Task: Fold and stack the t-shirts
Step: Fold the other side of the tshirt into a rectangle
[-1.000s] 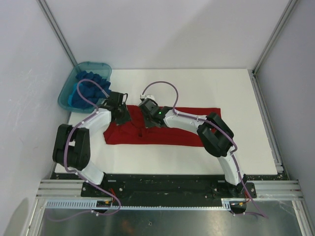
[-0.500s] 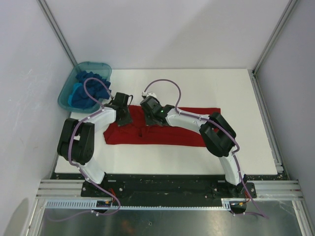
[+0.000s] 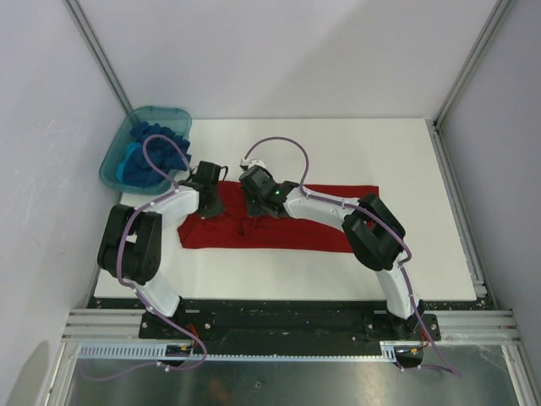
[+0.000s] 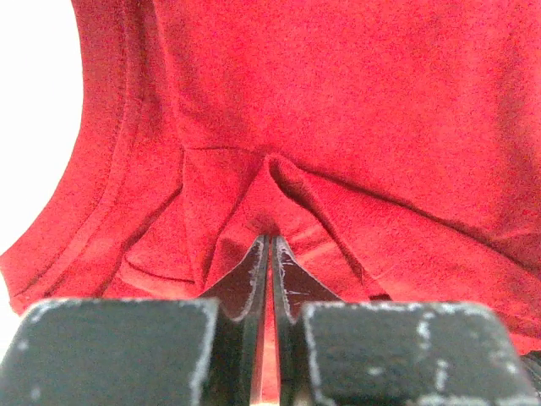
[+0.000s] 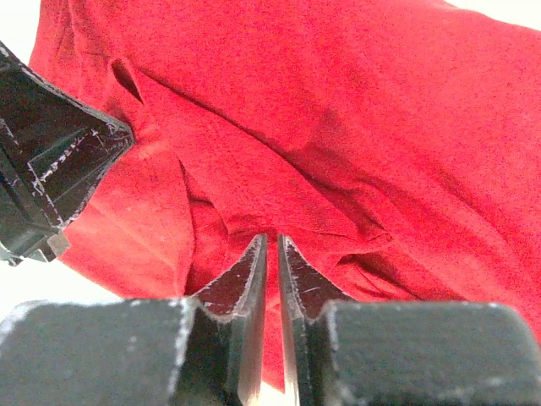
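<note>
The large red t-shirt (image 3: pixel 313 222) lies as a wide band across the middle of the white table (image 3: pixel 355 152). My left gripper (image 3: pixel 215 207) is at its left part, shut on a raised fold of the red cloth (image 4: pixel 279 178), with the fingertips (image 4: pixel 258 254) pinching it. My right gripper (image 3: pixel 252 211) is just to the right of it, just starting to open at another fold of the same shirt (image 5: pixel 355 127). The left gripper's body also shows in the right wrist view (image 5: pixel 51 165). Several blue t-shirts (image 3: pixel 150 150) are piled in the tub.
The translucent teal tub (image 3: pixel 114 165) stands at the far left corner, partly off the table. Grey walls and metal frame posts (image 3: pixel 456 161) close in the sides. Bare white table lies behind and in front of the red shirt.
My left gripper has come down a little on the red shirt. The right gripper has barely moved. The left has closed on the cloth, and the right is just starting to open.
</note>
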Robot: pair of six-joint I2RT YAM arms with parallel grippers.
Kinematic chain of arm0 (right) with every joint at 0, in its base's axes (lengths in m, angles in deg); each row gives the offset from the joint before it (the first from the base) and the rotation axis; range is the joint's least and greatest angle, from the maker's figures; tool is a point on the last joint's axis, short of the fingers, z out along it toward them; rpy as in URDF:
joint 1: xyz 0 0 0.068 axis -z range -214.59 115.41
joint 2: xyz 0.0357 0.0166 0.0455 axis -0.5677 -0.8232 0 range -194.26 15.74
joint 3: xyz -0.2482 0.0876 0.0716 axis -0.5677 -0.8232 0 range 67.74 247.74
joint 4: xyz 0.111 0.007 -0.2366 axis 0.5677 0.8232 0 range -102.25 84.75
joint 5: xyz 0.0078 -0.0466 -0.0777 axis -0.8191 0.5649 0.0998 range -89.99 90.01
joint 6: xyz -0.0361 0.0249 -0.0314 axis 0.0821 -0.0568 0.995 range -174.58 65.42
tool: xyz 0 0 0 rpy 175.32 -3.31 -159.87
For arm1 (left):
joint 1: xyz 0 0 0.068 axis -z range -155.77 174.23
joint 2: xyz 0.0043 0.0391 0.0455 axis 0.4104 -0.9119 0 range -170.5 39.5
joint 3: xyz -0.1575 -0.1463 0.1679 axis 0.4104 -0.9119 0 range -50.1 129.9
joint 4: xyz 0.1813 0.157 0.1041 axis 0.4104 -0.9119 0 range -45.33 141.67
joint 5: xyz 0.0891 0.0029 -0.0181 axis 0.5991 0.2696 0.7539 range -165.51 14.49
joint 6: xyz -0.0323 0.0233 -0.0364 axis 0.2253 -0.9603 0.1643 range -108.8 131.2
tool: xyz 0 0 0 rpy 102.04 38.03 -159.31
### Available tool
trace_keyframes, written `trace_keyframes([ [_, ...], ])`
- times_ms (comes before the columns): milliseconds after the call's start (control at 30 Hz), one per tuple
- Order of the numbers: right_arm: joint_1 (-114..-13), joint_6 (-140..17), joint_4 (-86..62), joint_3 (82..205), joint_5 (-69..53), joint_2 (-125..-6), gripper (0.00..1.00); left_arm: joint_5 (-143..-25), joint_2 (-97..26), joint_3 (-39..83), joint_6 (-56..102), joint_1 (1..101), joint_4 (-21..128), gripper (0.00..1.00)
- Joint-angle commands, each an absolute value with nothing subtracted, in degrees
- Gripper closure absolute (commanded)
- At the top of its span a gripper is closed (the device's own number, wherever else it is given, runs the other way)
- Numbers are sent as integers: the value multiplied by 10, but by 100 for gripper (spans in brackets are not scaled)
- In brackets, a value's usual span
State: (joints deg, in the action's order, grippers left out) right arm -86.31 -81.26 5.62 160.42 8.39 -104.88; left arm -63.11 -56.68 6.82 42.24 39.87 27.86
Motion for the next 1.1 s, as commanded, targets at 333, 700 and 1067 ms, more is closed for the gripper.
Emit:
trace_keyframes([
  [333, -893, -775, 52, 1640, 87, -1060, 63, -625, -516, 54, 439, 402, 276, 100],
  [700, -899, -765, 68, 1656, 95, -1091, 60, -630, -521, 52, 442, 399, 276, 100],
  [1067, -894, -786, 69, 1646, 124, -1081, 84, -634, -523, 50, 440, 395, 275, 100],
])
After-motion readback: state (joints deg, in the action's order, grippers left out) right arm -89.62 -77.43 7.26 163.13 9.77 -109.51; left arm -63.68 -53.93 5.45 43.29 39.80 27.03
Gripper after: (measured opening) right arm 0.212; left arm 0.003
